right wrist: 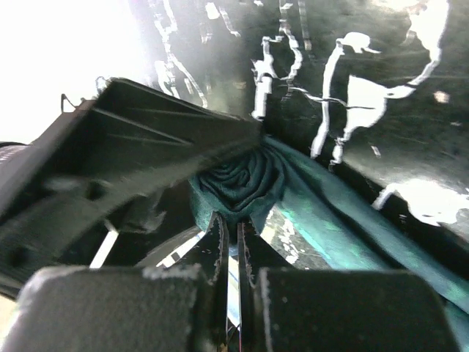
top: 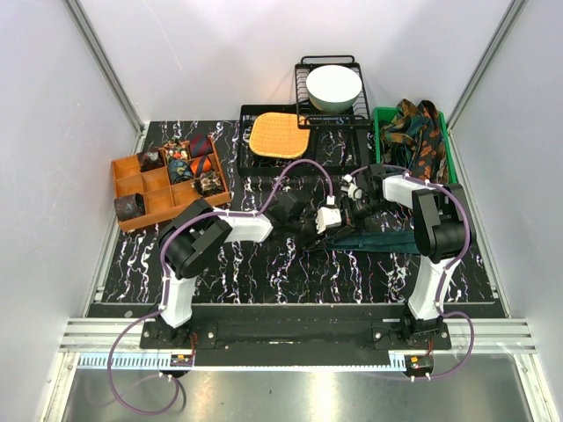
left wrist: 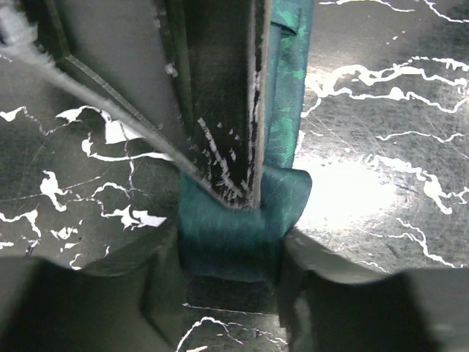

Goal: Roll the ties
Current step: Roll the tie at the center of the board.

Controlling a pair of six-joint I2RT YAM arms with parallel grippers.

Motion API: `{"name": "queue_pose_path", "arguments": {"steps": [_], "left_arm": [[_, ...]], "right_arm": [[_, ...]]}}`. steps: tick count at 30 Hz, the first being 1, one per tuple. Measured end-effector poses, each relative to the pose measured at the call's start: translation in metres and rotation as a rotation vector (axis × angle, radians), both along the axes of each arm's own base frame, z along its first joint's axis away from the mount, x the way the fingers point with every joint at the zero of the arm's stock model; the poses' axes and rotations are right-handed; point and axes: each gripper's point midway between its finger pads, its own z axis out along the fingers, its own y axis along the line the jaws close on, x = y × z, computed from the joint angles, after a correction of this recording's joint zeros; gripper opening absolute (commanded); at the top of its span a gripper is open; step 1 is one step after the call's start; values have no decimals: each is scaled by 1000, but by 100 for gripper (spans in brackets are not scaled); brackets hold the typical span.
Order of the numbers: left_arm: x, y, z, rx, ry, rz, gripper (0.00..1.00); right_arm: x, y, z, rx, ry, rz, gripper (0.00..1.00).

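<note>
Here: plain teal tie, partly coiled, on black white-veined worktop.
Left pincer clamps its soft rolled end; right pincer, tips together, blocks the centre.

The teal tie is sheeny woven cloth; the table glossy, white-veined black

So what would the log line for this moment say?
step: rolling teal tie | left jaws: closed on its coil | right jaws: shut, tips at coil's centre | tail: flat on marbled table
</note>
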Motion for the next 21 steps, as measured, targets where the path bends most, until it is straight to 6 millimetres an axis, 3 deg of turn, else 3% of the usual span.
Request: {"name": "queue_pose_path", "arguments": {"steps": [5,21], "left_arm": [[2,8,1,-31,7,40,64],[-11,25,8,-79,110,115,69]], "right_arm": [[-1,-5,-7,-53,11,-9,0],[-1,-15,-26,-157,73,-10,0]]}}
